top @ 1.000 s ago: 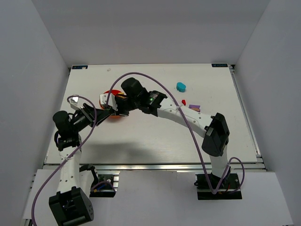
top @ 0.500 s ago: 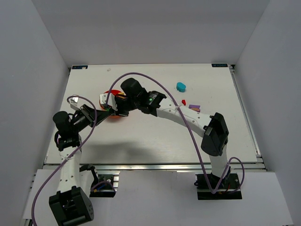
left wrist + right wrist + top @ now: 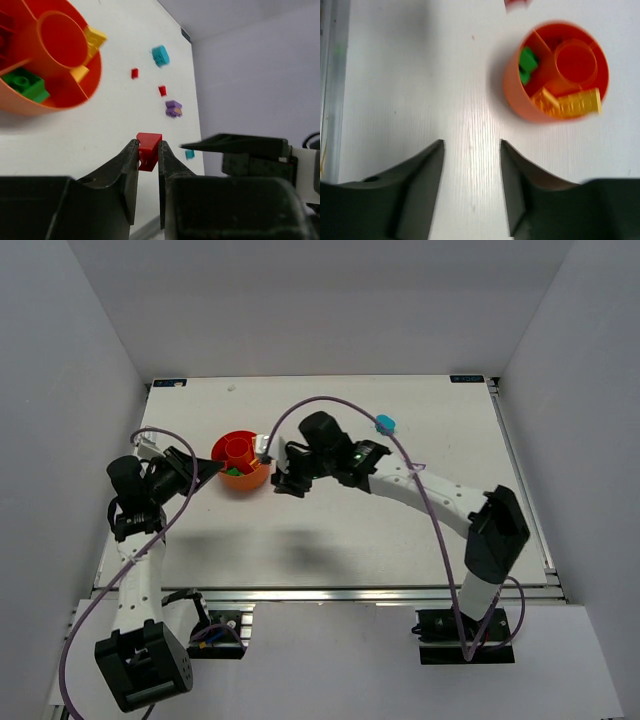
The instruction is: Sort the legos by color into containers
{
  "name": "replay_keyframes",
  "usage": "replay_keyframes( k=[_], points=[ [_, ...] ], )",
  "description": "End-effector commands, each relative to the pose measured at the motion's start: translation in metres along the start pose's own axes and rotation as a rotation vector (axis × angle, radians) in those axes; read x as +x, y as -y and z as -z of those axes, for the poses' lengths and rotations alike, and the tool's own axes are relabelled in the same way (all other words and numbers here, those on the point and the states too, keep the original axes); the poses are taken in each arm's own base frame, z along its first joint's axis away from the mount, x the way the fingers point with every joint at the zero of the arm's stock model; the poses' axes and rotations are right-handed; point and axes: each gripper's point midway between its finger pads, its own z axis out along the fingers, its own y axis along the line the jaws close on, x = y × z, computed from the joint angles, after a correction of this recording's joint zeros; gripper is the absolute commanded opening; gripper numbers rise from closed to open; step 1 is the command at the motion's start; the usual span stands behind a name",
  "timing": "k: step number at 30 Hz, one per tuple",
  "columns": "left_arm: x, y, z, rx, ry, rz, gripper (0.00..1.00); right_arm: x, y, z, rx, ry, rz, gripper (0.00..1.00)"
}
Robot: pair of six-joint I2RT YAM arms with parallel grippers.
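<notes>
The orange-red bowl [image 3: 217, 449] stands left of the table's middle and holds a green brick [image 3: 527, 65] and yellow bricks [image 3: 572, 103]. My left gripper [image 3: 212, 471] is just left of the bowl, shut on a small red brick [image 3: 149, 149] held above the table. My right gripper [image 3: 286, 485] is open and empty, just right of the bowl [image 3: 512, 92]. In the left wrist view the bowl [image 3: 30, 106] is at the upper left. Beyond it lie a cyan brick [image 3: 160, 55], two red bricks [image 3: 134, 73], a purple brick [image 3: 173, 108] and a small cyan one [image 3: 189, 154].
A cyan brick [image 3: 385, 423] lies at the far right of centre beside the right arm's cable. The right arm [image 3: 420, 485] stretches across the middle of the table and covers the bricks beneath it. White walls enclose the table on three sides.
The right arm has swung to the right off the bowl, which now shows fully. The left gripper has drawn back slightly to the left, now holding the red brick.
</notes>
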Motion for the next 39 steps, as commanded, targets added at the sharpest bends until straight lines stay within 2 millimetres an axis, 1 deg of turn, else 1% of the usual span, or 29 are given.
replay_keyframes(
  k=[1,2,3,4,5,6,7,8,9,10,11,12,13,14,15,16,17,18,21,22,25,26,27,29,30,31,32,34,39],
  points=[
    [-0.031,-0.014,-0.003,-0.115,0.104,-0.063,0.0,-0.026,0.02,0.061,0.126,0.106,-0.083,0.48],
    [-0.039,-0.019,-0.005,-0.146,0.129,-0.07,0.0,-0.022,0.02,0.072,0.13,0.111,-0.117,0.4],
    [-0.05,-0.028,-0.008,-0.193,0.157,-0.074,0.0,-0.009,0.014,0.078,0.123,0.098,-0.168,0.28],
    [-0.055,-0.035,-0.009,-0.23,0.162,-0.093,0.0,-0.017,0.011,0.097,0.14,0.134,-0.231,0.03],
    [-0.061,-0.042,-0.01,-0.265,0.171,-0.1,0.0,-0.01,0.019,0.114,0.161,0.147,-0.276,0.0],
    [-0.072,-0.043,-0.011,-0.298,0.197,-0.123,0.0,-0.001,0.011,0.118,0.151,0.143,-0.313,0.0],
    [-0.075,-0.052,-0.016,-0.32,0.187,-0.122,0.0,-0.007,0.012,0.141,0.178,0.182,-0.32,0.0],
    [-0.079,-0.057,-0.018,-0.336,0.19,-0.122,0.0,-0.007,0.009,0.151,0.169,0.205,-0.34,0.0],
    [-0.088,-0.057,-0.02,-0.353,0.206,-0.133,0.0,-0.006,-0.002,0.162,0.168,0.225,-0.34,0.0],
    [-0.091,-0.066,-0.024,-0.374,0.195,-0.129,0.0,-0.003,0.0,0.171,0.187,0.24,-0.35,0.0],
    [-0.095,-0.069,-0.026,-0.387,0.193,-0.129,0.0,-0.006,-0.001,0.179,0.193,0.276,-0.345,0.0],
    [-0.101,-0.07,-0.029,-0.393,0.196,-0.132,0.0,0.001,-0.004,0.189,0.217,0.287,-0.345,0.0],
    [-0.101,-0.079,-0.034,-0.408,0.177,-0.12,0.0,0.005,-0.004,0.193,0.233,0.291,-0.344,0.0],
    [-0.102,-0.082,-0.037,-0.414,0.169,-0.115,0.0,0.007,-0.004,0.197,0.248,0.295,-0.328,0.0],
    [-0.106,-0.081,-0.041,-0.403,0.166,-0.119,0.0,0.016,0.0,0.204,0.282,0.287,-0.334,0.0],
    [-0.104,-0.089,-0.046,-0.408,0.147,-0.1,0.0,0.018,0.002,0.206,0.295,0.286,-0.333,0.0],
    [-0.104,-0.091,-0.048,-0.406,0.141,-0.094,0.0,0.022,0.001,0.207,0.294,0.287,-0.337,0.0],
    [-0.104,-0.088,-0.053,-0.387,0.132,-0.096,0.0,0.03,0.006,0.212,0.321,0.295,-0.347,0.01],
    [-0.1,-0.096,-0.063,-0.388,0.1,-0.079,0.0,0.038,0.01,0.219,0.333,0.307,-0.355,0.05],
    [-0.098,-0.092,-0.069,-0.373,0.087,-0.089,0.0,0.041,0.01,0.219,0.335,0.303,-0.357,0.05],
    [-0.09,-0.093,-0.082,-0.365,0.047,-0.1,0.0,0.051,0.013,0.226,0.365,0.301,-0.363,0.05],
    [-0.092,-0.089,-0.086,-0.361,0.047,-0.115,0.0,0.055,0.011,0.226,0.362,0.297,-0.37,0.06],
    [-0.083,-0.093,-0.093,-0.371,0.014,-0.121,0.0,0.055,0.011,0.228,0.368,0.3,-0.365,0.06],
    [-0.084,-0.093,-0.099,-0.393,0.006,-0.141,0.0,0.058,0.012,0.232,0.379,0.304,-0.37,0.07],
    [-0.08,-0.099,-0.102,-0.41,-0.012,-0.144,0.0,0.059,0.013,0.233,0.38,0.304,-0.373,0.07],
    [-0.077,-0.099,-0.105,-0.417,-0.022,-0.151,0.0,0.059,0.013,0.234,0.377,0.311,-0.375,0.07],
    [-0.081,-0.102,-0.104,-0.445,-0.007,-0.157,0.0,0.062,0.013,0.235,0.381,0.31,-0.382,0.07],
    [-0.077,-0.104,-0.109,-0.46,-0.026,-0.17,0.0,0.064,0.012,0.236,0.374,0.314,-0.388,0.07],
    [-0.09,-0.117,-0.104,-0.557,0.014,-0.188,0.01,0.069,0.015,0.239,0.379,0.317,-0.411,0.08]
  ],
)
